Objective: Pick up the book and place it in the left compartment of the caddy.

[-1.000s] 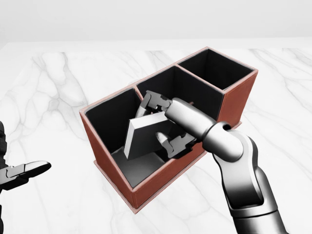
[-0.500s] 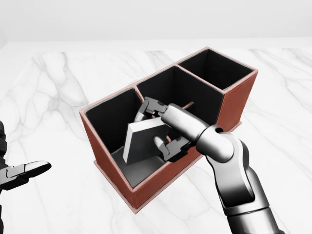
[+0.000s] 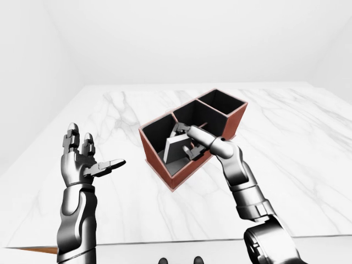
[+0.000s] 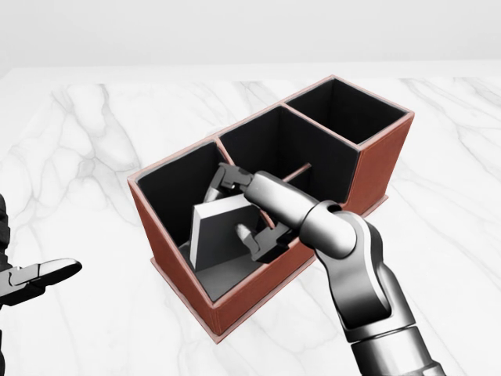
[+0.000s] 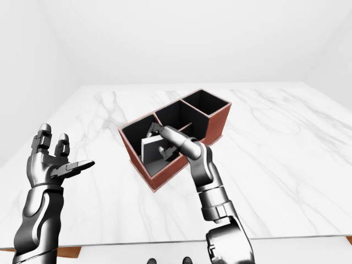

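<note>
A red-brown caddy [image 4: 266, 294] with three black-lined compartments lies on the white marble table [image 4: 86, 149]. A grey book [image 4: 215, 231] stands tilted inside the caddy's left compartment, low within its walls. My right hand [image 4: 239, 211] reaches into that compartment, its fingers [image 4: 254, 239] closed round the book's right edge. My left hand [image 3: 91, 162] is open and empty, held above the table to the left of the caddy.
The caddy's middle compartment [image 4: 290, 153] has a thin brown rod in it, and the right compartment [image 4: 344, 106] shows only black lining. My right forearm [image 4: 356, 274] crosses the caddy's near wall. The table's near edge [image 3: 165, 242] runs along the bottom of the left-eye view.
My right hand has moved left and lower with the book, which now sits deeper in the left compartment. My left hand has not moved.
</note>
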Controlling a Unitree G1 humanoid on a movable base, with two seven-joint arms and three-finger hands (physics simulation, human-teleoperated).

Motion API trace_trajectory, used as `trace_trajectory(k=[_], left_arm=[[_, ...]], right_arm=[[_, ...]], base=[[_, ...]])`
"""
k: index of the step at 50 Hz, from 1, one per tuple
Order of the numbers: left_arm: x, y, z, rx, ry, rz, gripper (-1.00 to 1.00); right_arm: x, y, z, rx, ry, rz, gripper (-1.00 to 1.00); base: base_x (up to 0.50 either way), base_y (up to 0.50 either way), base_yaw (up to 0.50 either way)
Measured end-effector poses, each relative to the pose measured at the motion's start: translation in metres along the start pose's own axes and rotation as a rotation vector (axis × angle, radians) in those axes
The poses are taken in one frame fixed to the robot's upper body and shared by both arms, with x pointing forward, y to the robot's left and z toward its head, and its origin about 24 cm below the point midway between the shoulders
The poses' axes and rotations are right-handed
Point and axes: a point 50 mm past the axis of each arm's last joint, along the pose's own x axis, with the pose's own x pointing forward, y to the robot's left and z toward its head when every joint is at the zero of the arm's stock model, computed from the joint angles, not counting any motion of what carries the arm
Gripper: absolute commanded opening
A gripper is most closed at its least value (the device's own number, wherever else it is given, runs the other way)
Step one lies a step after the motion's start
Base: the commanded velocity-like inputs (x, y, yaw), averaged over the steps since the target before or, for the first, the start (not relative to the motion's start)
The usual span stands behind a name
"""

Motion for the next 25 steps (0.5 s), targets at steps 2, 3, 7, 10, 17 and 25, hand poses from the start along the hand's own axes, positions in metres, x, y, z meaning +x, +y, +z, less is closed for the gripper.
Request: trace_trajectory(k=[2,3,7,10,17,25], left_arm=[[0.0001,-0.0001,-0.0002,0.0,0.001,0.0,1.0],[0.0001,-0.0001,-0.0003,0.0,0.001,0.0,1.0],[0.0003,-0.0002,-0.001,0.0,0.004,-0.001,1.0],[0.0004,-0.0002,-0.0014,0.0,0.005,-0.001,1.0],[0.0005,-0.0001,-0.0018,0.0,0.008,0.0,1.0],[0.0004,-0.0004,-0.0027,0.0,0.011,-0.002,1.0]], right_arm=[[0.0007,0.0002,-0.0001,-0.005,0.005,0.002,-1.0],[0.0011,0.0003,-0.0001,-0.007,0.007,0.004,-1.0],[0.0025,0.001,-0.0006,-0.019,0.019,0.008,-1.0],[0.0038,0.0016,-0.0014,-0.031,0.031,0.012,-1.0],[0.0066,0.0021,-0.0026,-0.062,0.061,0.018,-1.0],[0.0092,0.0046,-0.0056,-0.081,0.091,0.022,-1.0]], base=[[0.0,0.0,0.0],[0.0,0.0,0.0],[0.0,0.0,0.0],[0.0,0.0,0.0],[0.0,0.0,0.0],[0.0,0.0,0.0]])
